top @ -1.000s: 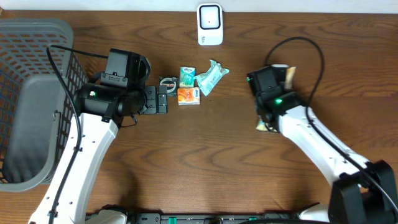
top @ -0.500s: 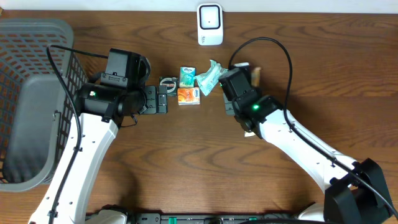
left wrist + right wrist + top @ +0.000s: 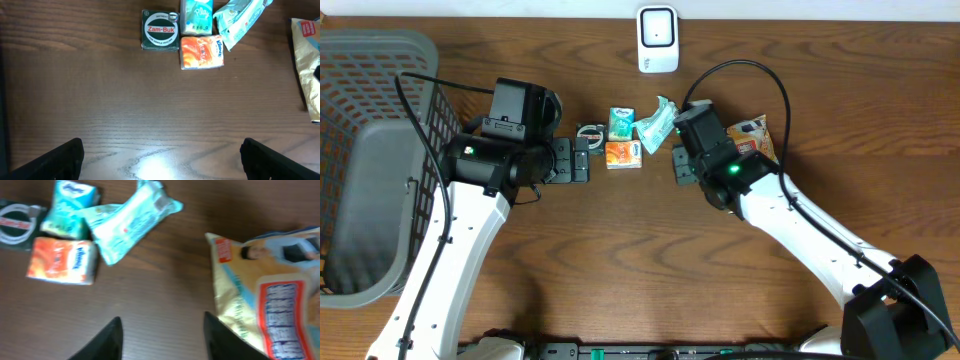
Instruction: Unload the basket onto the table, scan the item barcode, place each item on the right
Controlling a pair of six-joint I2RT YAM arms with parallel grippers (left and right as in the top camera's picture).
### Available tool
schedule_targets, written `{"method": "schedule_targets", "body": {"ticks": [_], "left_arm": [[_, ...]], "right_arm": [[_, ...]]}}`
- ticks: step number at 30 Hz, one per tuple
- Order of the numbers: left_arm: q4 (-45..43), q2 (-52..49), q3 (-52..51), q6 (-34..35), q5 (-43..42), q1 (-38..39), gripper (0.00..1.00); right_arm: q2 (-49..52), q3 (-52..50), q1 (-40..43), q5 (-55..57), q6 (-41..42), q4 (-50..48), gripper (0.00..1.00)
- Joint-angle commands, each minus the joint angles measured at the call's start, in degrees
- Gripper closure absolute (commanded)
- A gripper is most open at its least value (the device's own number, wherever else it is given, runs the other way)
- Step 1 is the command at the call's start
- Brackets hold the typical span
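Observation:
A yellow snack bag lies flat on the table just right of my right gripper, apart from the fingers. In the right wrist view the snack bag fills the right side, and my right gripper stands open over bare wood. The white barcode scanner stands at the back edge. My left gripper hangs wide open with nothing in it, seen in its wrist view as the left gripper below a Zam-Buk tin.
A green tissue pack, an orange Kleenex pack and a teal wipes pack lie clustered between the arms. A grey mesh basket stands at the far left.
My right arm swung left toward the middle carrying the snack bag, then its jaws opened and the bag now lies flat on the table. The left arm has not moved.

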State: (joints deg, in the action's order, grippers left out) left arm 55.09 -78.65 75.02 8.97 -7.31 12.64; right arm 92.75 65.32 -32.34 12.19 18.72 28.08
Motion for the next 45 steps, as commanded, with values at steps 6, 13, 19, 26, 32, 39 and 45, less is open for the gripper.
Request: {"method": "schedule_targets", "body": {"ticks": [6,13,19,26,32,39,45], "left_arm": [[0.00,0.37,0.63,-0.35,0.31,-0.07,0.02],[0.00,0.39,0.63,-0.35,0.31,-0.07,0.02],[0.00,0.39,0.63,-0.35,0.31,-0.07,0.02],[0.00,0.37,0.63,-0.35,0.31,-0.07,0.02],[0.00,0.37,0.63,-0.35,0.31,-0.07,0.02],[0.00,0.37,0.63,-0.35,0.31,-0.07,0.03],[0.00,0.37,0.63,-0.35,0.31,-0.07,0.02]], "right_arm": [[5.07,1.33,2.01,4.57,-5.55,1.62,0.31],[15.19,1.33,1.77,22.43,-5.51,1.53,0.17],[20.37,1.33,1.60,29.57,-5.51,2.60,0.16],[22.99,1.33,2.71,24.59,-5.51,2.86,0.73],[22.64,2.14,4.26,15.08,-5.49,3.39,0.99],[18.43,13.25,6.43,-2.91,-5.55,14.01,0.99],[14.49,21.49,10.54,-29.33,-6.75,17.94,0.99]]}}
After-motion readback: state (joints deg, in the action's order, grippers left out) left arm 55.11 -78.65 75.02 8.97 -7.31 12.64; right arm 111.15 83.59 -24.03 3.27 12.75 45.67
